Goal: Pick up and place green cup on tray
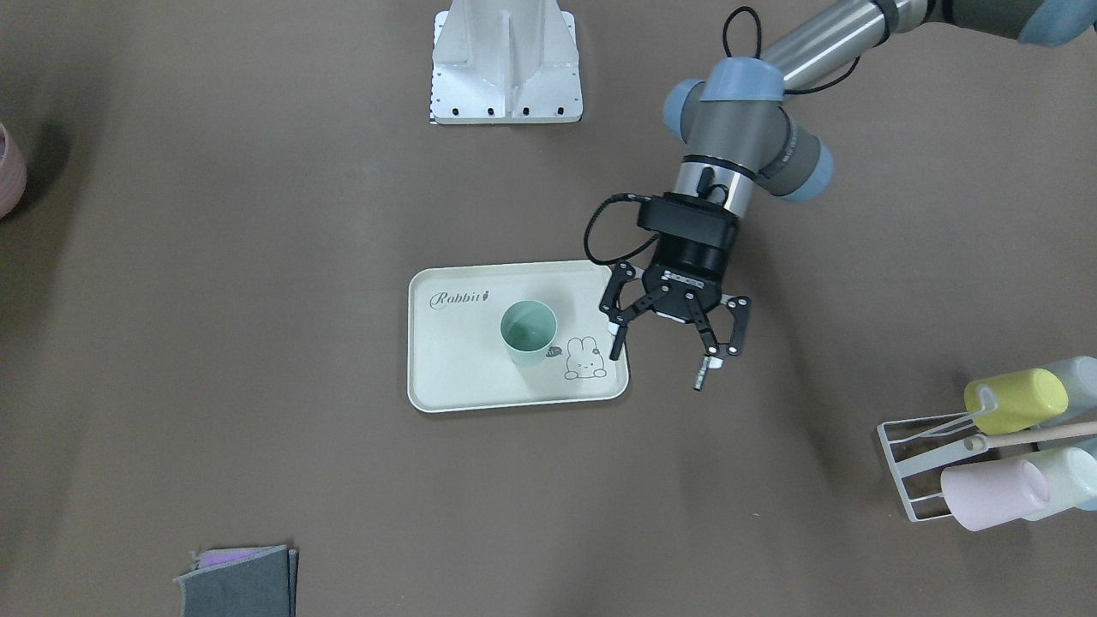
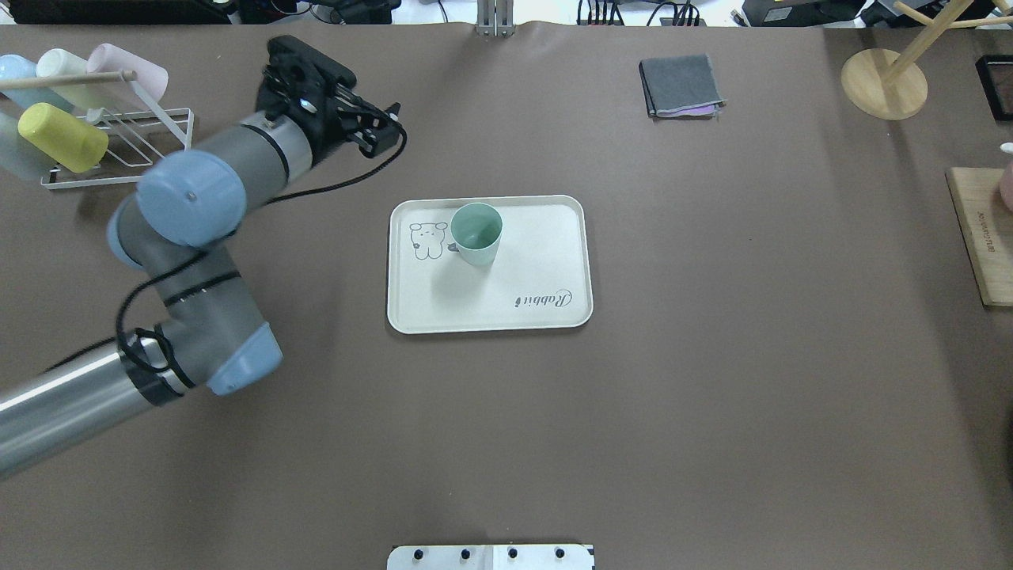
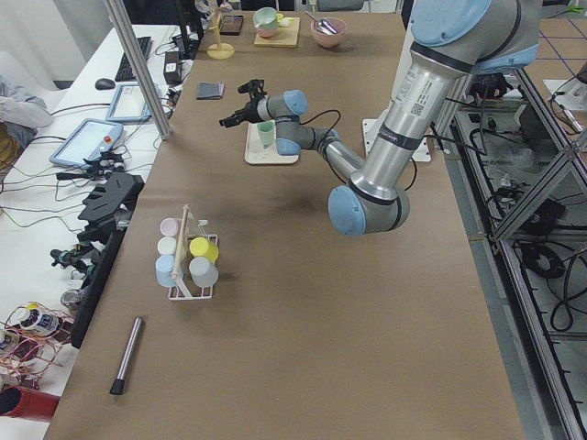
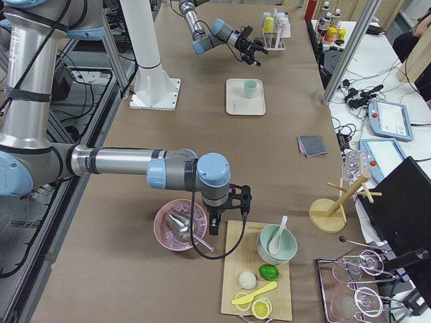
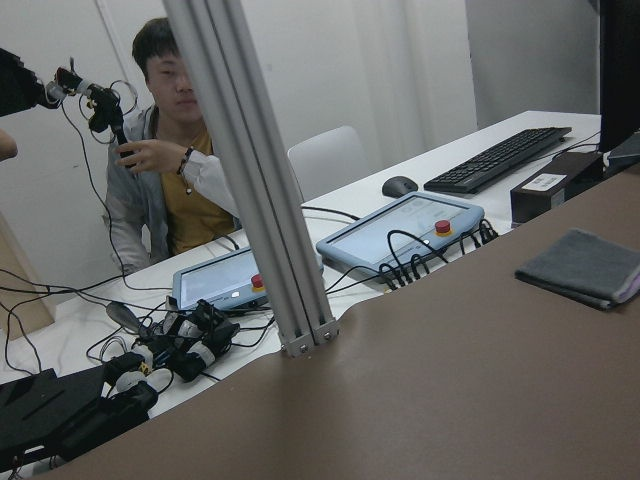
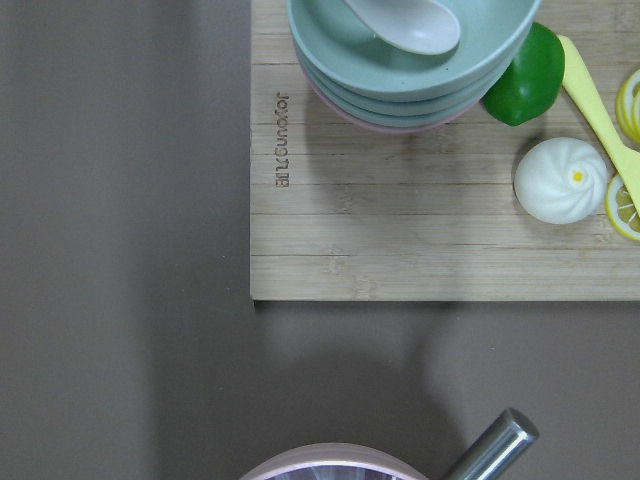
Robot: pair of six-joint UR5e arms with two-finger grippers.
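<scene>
The green cup [image 1: 529, 332] stands upright on the cream tray [image 1: 463, 368], beside the bunny drawing. It also shows in the overhead view [image 2: 476, 233] on the tray [image 2: 538, 261]. My left gripper [image 1: 658, 367] is open and empty, raised high, off the tray's short edge on the bunny side, apart from the cup. In the overhead view the left gripper [image 2: 385, 131] points away from me. My right gripper [image 4: 229, 215] shows only in the exterior right view, far from the tray over a pink bowl; it is open.
A wire rack with several pastel cups [image 2: 79, 111] stands at the far left. A folded grey cloth [image 2: 682, 85] lies at the far side. A wooden board [image 6: 440, 230] with stacked bowls, a lime and a bun lies at the right end.
</scene>
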